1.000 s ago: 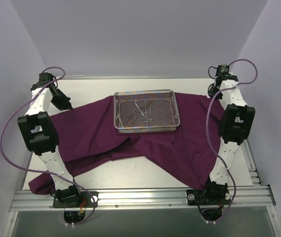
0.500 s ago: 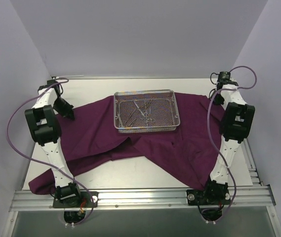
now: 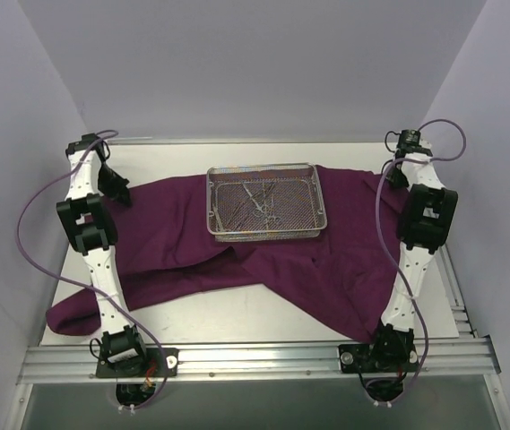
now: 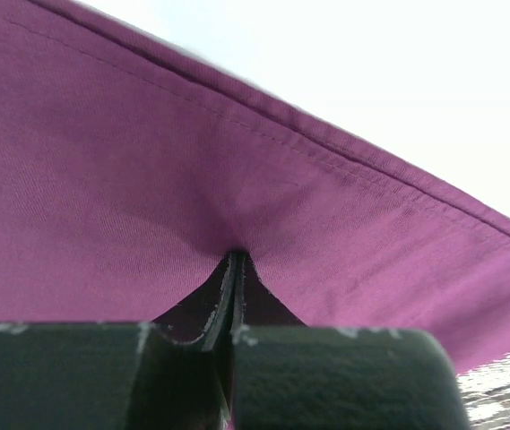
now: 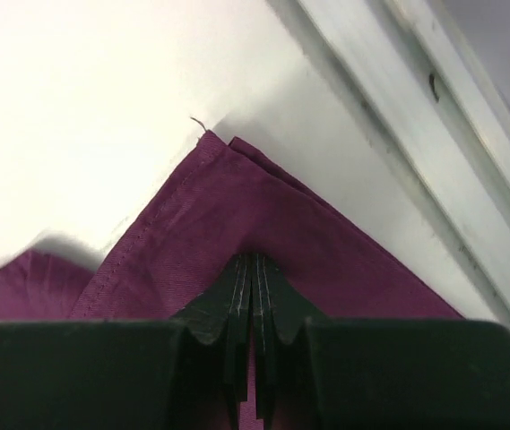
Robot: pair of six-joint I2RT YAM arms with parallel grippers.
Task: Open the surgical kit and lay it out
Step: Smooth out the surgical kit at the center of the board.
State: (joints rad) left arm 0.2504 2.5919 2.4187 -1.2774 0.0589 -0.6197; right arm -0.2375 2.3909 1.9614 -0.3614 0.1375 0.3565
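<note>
The cloth (image 3: 326,260) is lying spread across the table (image 3: 237,309), reaching from the upper left to the upper right of the top view. One rumpled fold is trailing down to the lower left and another towards the lower right. The tray (image 3: 268,235) is sitting on the cloth at the upper centre of the frame. The instruments (image 3: 259,202) are lying inside it in a loose tangle, too small to tell apart.

The left gripper (image 3: 125,199) is reaching down at the upper left, at the cloth's left edge. In the left wrist view its jaws are pressing tight together on a pinch of the fabric, just inside the stitched hem, which is running diagonally from the upper left to the right edge.

The right gripper (image 3: 389,175) is reaching down at the upper right, at the cloth's far right corner. In the right wrist view its jaws are clamping flat on the cloth just below that corner. A loose thread (image 5: 198,123) is sticking up from the corner's tip. A metal rail (image 5: 434,116) is crossing the upper right of that view.
</note>
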